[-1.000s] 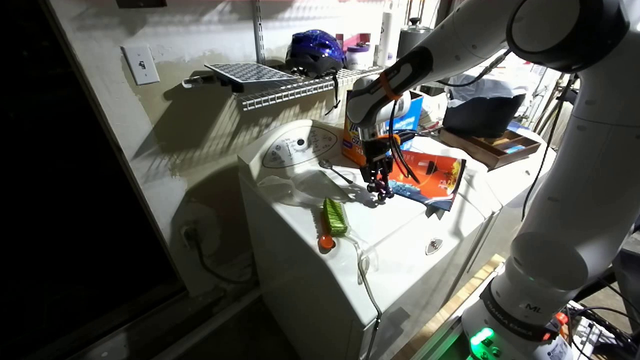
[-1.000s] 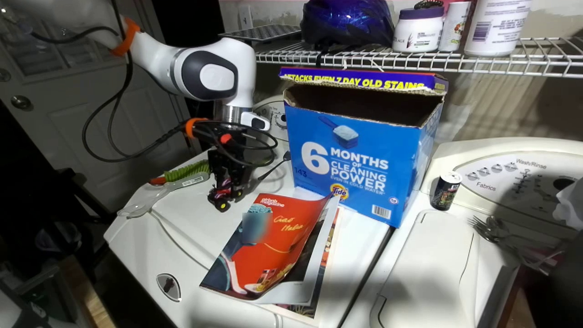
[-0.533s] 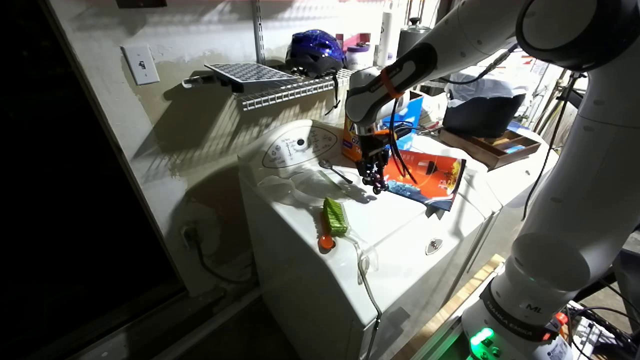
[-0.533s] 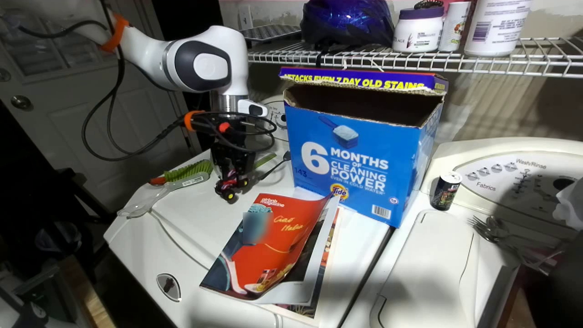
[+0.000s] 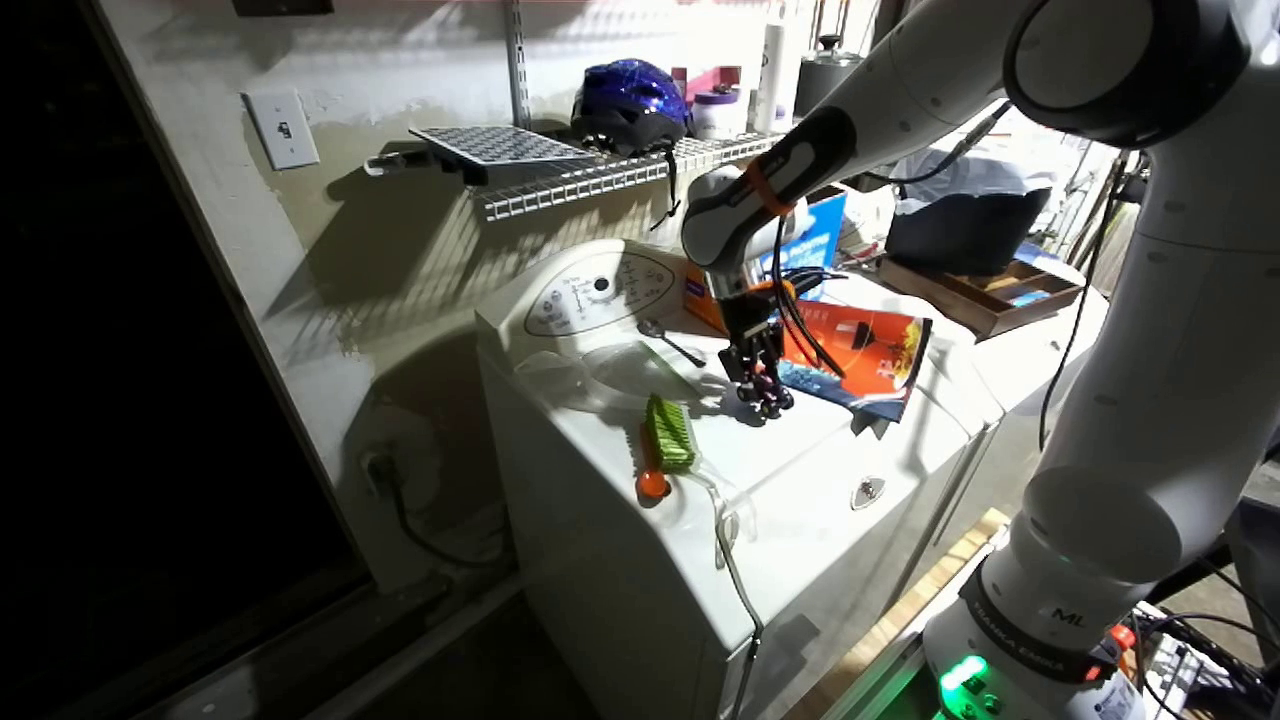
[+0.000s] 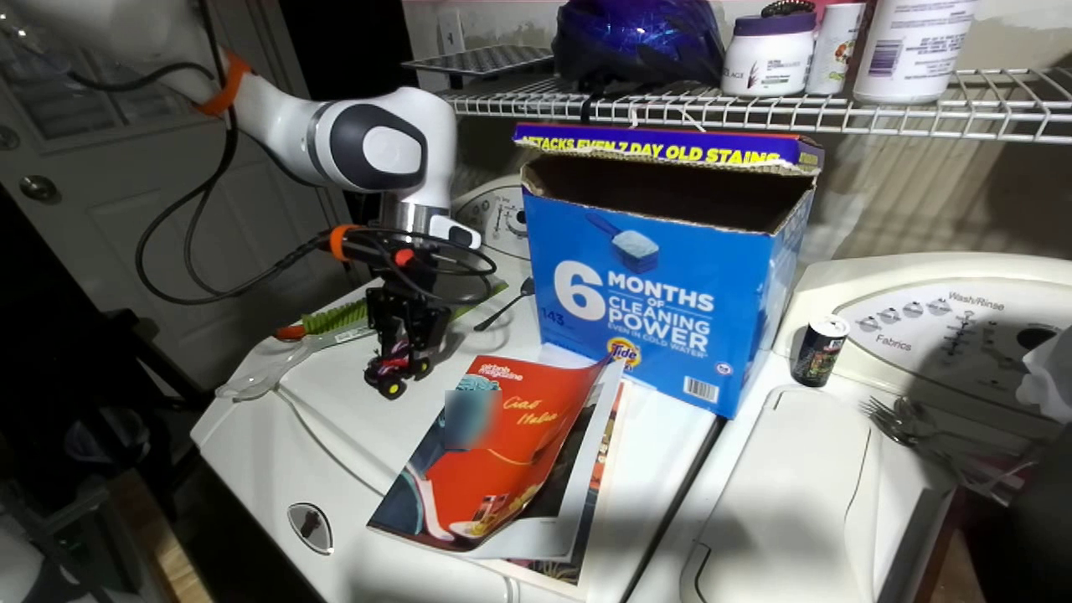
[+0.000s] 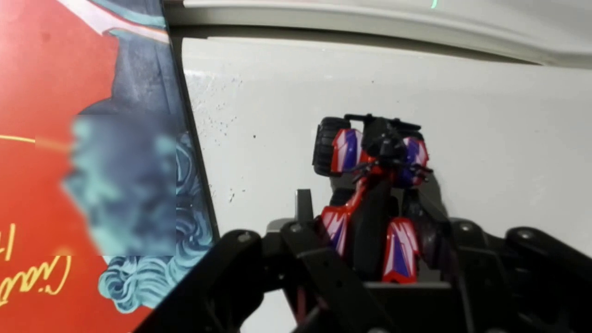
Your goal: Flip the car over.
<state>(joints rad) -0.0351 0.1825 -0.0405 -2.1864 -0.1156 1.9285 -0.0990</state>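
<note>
The car is a small black toy quad with red, white and purple fenders. It shows in both exterior views (image 5: 770,398) (image 6: 392,367) and in the wrist view (image 7: 377,199). My gripper (image 7: 363,226) is shut on its rear part, one finger on each side. In the wrist view I look down on seat, handlebars and fenders, so the car is upright. My gripper also shows in both exterior views (image 5: 756,356) (image 6: 408,328), pointing down and a little tilted. The car is low over the white machine top (image 6: 335,427); I cannot tell if its wheels touch.
A red magazine (image 6: 502,435) lies beside the car and also shows in the wrist view (image 7: 46,185). A tall blue detergent box (image 6: 662,285) stands behind it. A green brush (image 5: 669,435) and a dark spoon (image 5: 672,343) lie nearby. A wire shelf (image 6: 712,115) hangs above.
The gripper and the car rose and shifted toward the machine's back half a second ago. Since then they have come down and forward, and the wrist has tilted slightly. The car stays gripped.
</note>
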